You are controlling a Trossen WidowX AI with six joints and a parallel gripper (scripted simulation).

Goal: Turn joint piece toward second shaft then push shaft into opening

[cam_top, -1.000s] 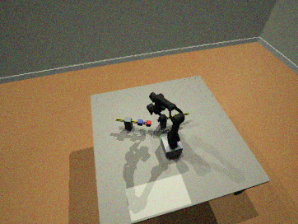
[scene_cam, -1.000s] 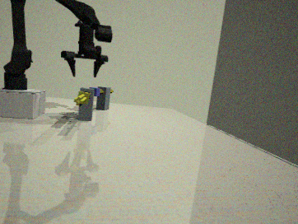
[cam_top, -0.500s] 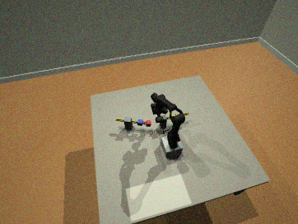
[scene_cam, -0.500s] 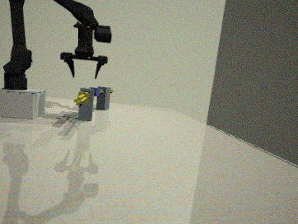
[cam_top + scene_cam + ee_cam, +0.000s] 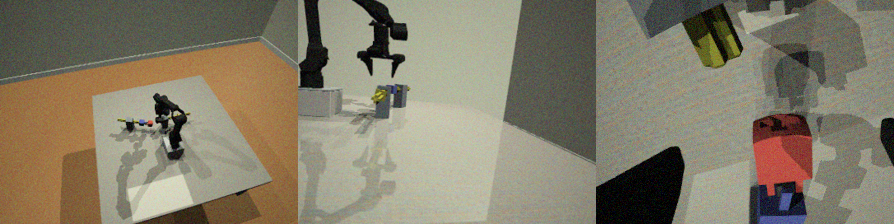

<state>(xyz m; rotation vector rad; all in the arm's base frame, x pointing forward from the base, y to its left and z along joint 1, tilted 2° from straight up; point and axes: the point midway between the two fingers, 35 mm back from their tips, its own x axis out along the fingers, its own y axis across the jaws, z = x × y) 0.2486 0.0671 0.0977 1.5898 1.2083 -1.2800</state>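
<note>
My pincer [image 5: 381, 67] hangs wide open and empty above the red joint piece [image 5: 782, 152]; first step pending: I should lower and grip it.

Quick parts count

Two grey blocks [image 5: 383, 106] [image 5: 399, 95], two yellow shafts [image 5: 715, 38] [image 5: 122, 119], one red joint piece [image 5: 782, 151], one gripper [image 5: 381, 67].

End effector [image 5: 382, 68] open, fingers downward
</note>
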